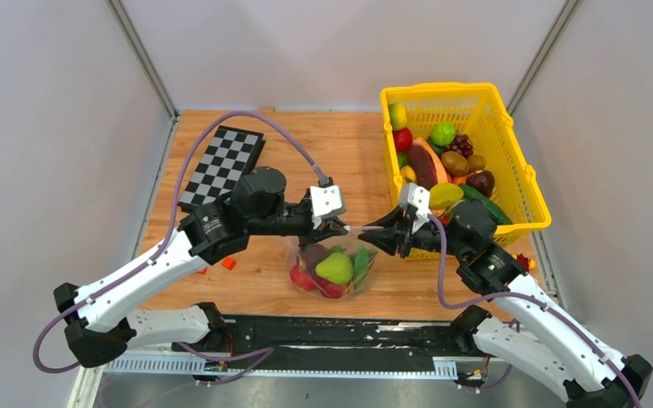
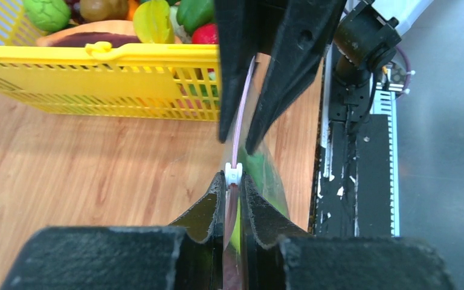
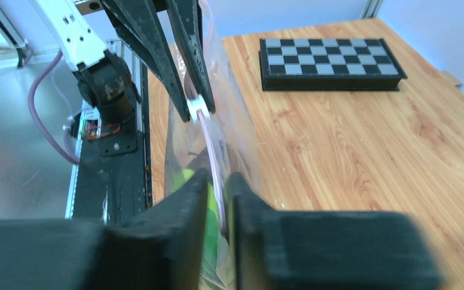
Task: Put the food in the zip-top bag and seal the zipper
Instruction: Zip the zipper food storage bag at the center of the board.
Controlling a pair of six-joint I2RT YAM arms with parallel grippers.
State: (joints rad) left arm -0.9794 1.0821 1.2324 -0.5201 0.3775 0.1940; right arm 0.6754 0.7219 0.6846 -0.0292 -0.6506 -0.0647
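Near the surface's (image 1: 255, 285) front edge, the zip-top bag (image 1: 298, 255) sags, soft, slippery and food-weighted (image 1: 334, 268). The left end effector (image 1: 341, 228) pinches the stiffer zipper (image 2: 237, 130), the best hold. The right end effector (image 1: 372, 232) straddles it narrowly, grip unclear.

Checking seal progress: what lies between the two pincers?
A short stretch of pink zipper, with a white slider right at the left pincer; the left wrist view shows it.

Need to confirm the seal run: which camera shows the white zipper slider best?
Left wrist: the zipper slider sits sharp and centred at the left gripper. Right wrist shows it about as large but off-centre. Top external barely resolves it.
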